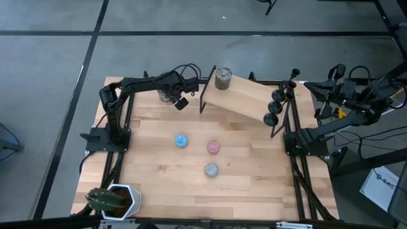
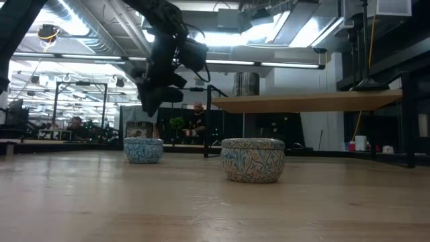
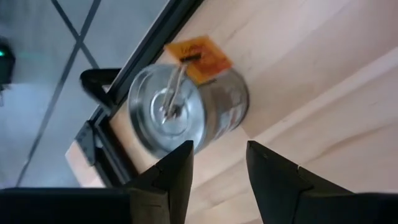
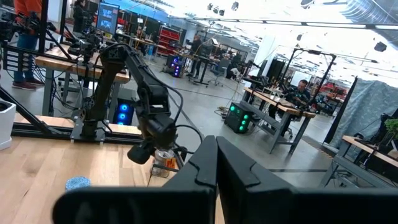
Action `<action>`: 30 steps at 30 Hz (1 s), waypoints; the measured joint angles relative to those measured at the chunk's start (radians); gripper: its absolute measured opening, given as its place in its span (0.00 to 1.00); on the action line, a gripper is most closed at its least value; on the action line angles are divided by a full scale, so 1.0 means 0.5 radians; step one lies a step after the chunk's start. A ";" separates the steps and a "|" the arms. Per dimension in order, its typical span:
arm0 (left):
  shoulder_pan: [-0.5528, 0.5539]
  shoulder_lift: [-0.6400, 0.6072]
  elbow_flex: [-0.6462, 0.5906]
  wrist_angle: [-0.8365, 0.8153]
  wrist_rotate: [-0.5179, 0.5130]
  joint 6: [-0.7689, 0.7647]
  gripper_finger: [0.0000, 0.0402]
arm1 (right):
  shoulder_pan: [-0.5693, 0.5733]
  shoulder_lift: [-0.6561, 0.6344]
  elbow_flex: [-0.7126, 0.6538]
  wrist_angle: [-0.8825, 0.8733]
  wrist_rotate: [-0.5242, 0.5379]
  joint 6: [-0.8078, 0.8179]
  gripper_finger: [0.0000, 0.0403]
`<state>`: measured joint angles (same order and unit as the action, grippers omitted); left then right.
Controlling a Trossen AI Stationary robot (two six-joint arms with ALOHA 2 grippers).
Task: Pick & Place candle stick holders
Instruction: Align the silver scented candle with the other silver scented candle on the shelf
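Three black candle stick holders [image 1: 280, 97] stand in a row on their round bases at the right end of a raised wooden shelf [image 1: 245, 97], at the table's far right. My left gripper [image 1: 180, 102] is open at the far left of the table, over a shiny metal can [image 3: 186, 106] with an orange tag. Its two fingers stand just short of the can's side in the left wrist view and hold nothing. My right gripper [image 1: 310, 85] is shut and empty, off the table's right edge, near the farthest holder [image 1: 294, 75].
A second metal can [image 1: 222, 77] stands on the shelf's left end. A small blue pot [image 1: 182, 140], a pink pot [image 1: 213, 147] and a grey pot stand mid-table. A potted plant [image 1: 114, 200] stands at the near left corner. People sit in the room behind.
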<state>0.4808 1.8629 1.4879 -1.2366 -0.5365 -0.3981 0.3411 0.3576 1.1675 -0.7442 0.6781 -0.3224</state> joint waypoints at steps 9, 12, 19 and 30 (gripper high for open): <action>0.030 0.000 0.000 0.082 -0.005 -0.148 0.36 | -0.001 0.000 0.001 -0.001 0.000 0.000 0.01; 0.052 0.000 0.000 0.083 0.019 -0.201 0.36 | 0.000 0.000 0.000 0.000 0.000 0.000 0.01; 0.080 0.000 0.001 0.101 0.078 -0.250 0.36 | 0.000 0.000 0.000 0.000 0.000 0.000 0.01; 0.079 0.000 0.002 0.103 0.144 -0.337 0.36 | 0.000 0.000 0.000 0.000 0.000 0.000 0.01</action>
<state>0.5201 1.8629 1.4887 -1.1850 -0.4645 -0.5667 0.3409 0.3577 1.1676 -0.7444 0.6781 -0.3223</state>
